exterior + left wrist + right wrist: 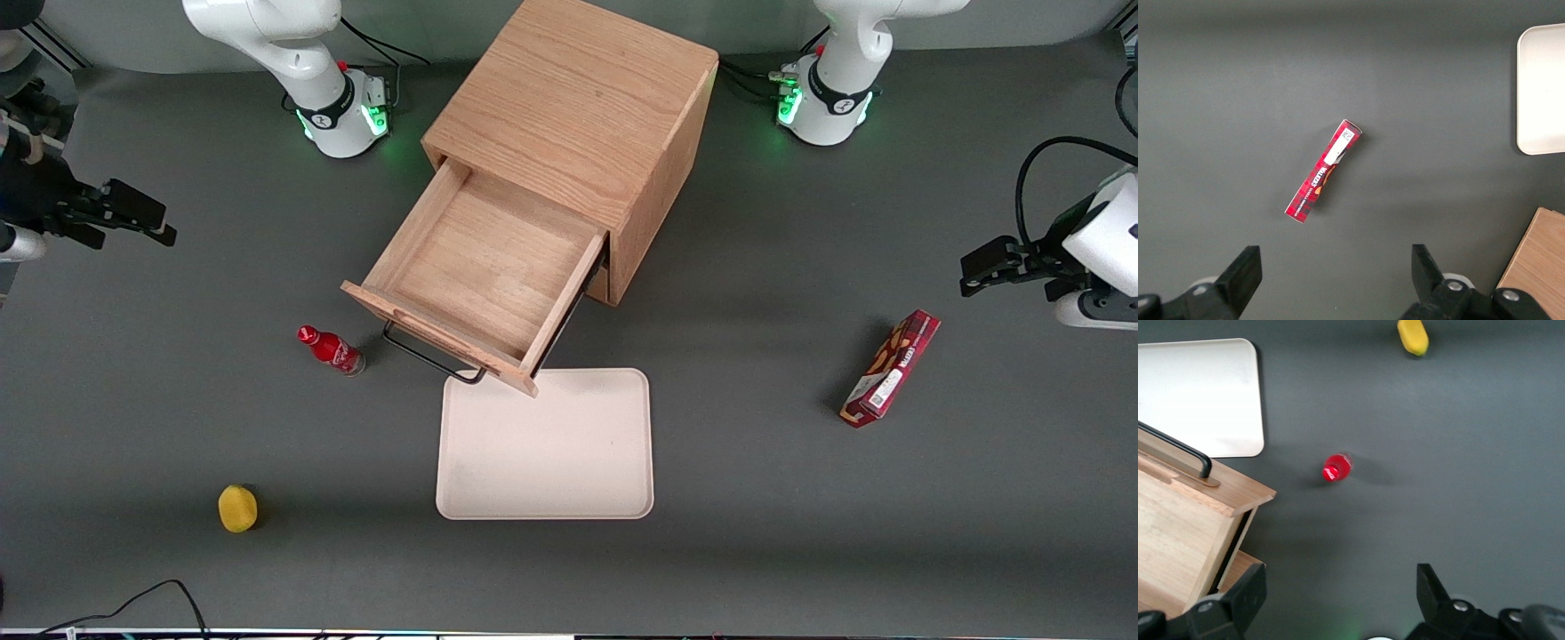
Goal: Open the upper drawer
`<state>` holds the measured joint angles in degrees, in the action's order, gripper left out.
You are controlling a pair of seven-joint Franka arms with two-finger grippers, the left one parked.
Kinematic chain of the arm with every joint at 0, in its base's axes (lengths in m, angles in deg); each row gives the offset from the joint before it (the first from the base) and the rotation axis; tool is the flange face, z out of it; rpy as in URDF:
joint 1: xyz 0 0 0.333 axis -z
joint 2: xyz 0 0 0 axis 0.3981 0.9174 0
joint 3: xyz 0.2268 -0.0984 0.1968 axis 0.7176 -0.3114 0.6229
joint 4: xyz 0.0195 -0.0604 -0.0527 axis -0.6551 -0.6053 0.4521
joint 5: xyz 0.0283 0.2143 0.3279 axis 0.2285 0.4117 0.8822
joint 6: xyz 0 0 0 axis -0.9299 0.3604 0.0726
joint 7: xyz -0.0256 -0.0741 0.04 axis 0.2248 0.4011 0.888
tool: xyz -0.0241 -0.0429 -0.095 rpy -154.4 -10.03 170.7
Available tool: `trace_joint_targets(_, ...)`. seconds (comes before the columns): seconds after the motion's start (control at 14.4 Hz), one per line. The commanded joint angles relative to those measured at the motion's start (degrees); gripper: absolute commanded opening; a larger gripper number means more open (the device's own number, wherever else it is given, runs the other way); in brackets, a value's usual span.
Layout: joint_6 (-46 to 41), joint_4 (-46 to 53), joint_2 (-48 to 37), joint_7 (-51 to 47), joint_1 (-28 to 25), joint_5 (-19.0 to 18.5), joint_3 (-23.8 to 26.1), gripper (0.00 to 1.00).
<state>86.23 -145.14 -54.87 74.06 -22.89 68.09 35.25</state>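
Gripper (133,218) empty, fingers spread, well apart from upper drawer (484,267). Drawer pulled out, handle (431,356) free; task looks complete.

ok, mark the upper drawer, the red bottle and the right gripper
upper drawer (484,267): front view, bare floor of its box.
red bottle (332,350): front view, its body.
right gripper (1341,600): right wrist view, midway between its open fingertips.
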Motion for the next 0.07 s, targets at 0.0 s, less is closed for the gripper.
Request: trace_joint_targets(0.0, -2.1, 2.63, 0.41, -1.63, 3.21, -0.89, 2.78, 1.0)
